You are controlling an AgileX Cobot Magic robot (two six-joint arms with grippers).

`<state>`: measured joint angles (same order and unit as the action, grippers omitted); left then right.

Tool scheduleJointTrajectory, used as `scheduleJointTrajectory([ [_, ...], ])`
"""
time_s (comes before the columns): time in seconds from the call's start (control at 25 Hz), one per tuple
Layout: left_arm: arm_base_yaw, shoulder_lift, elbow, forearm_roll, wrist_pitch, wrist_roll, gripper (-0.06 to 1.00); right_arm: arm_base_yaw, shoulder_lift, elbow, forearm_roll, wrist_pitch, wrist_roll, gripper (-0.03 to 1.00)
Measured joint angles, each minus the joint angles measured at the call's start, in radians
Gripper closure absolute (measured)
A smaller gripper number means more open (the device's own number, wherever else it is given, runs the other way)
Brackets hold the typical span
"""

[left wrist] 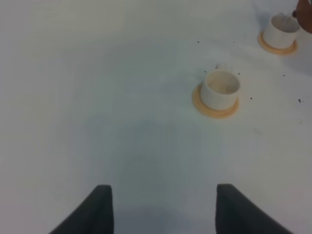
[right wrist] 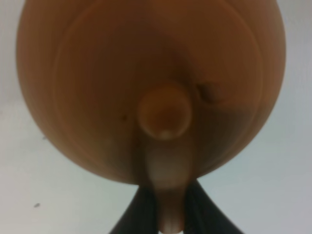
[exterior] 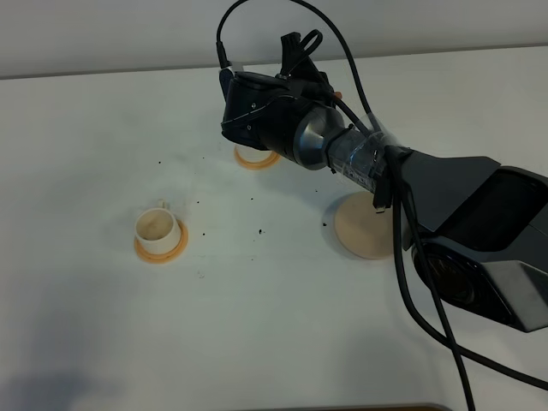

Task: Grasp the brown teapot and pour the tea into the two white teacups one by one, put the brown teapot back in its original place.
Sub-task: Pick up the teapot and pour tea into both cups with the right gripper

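One teacup [exterior: 157, 228], left of centre, seems empty; the brown teapot [right wrist: 151, 87], pinched by the right gripper [right wrist: 170, 207], is held over the second teacup [left wrist: 282, 30], upper centre, its beige disc [exterior: 364, 227] bare, the left gripper [left wrist: 163, 209] spread.

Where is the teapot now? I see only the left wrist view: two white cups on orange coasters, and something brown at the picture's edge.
Observer: The right gripper is shut on the handle of the brown teapot; its knobbed lid fills the right wrist view.
Operator: Is it above a cup?
Observer: In the high view the right arm covers the far cup; only its orange coaster shows beneath.
Operator: And the teapot's resting place?
Observer: The beige disc lies bare, to the right of the near cup in the high view.
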<state>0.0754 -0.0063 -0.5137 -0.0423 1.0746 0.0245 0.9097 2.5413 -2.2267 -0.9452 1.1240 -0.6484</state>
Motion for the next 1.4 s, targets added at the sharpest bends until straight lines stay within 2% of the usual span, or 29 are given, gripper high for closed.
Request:
scheduleJointTrajectory([
  [0.32, 0.0, 0.0, 0.0, 0.0, 0.0, 0.0, 0.48, 0.001, 0.0, 0.0, -0.033, -0.023, -0.069, 0.88],
  [0.84, 0.0, 0.0, 0.0, 0.0, 0.0, 0.0, 0.48, 0.001, 0.0, 0.0, -0.116, -0.061, -0.09, 0.88],
  [1.4, 0.0, 0.0, 0.0, 0.0, 0.0, 0.0, 0.48, 0.001, 0.0, 0.0, -0.146, -0.094, -0.171, 0.88],
])
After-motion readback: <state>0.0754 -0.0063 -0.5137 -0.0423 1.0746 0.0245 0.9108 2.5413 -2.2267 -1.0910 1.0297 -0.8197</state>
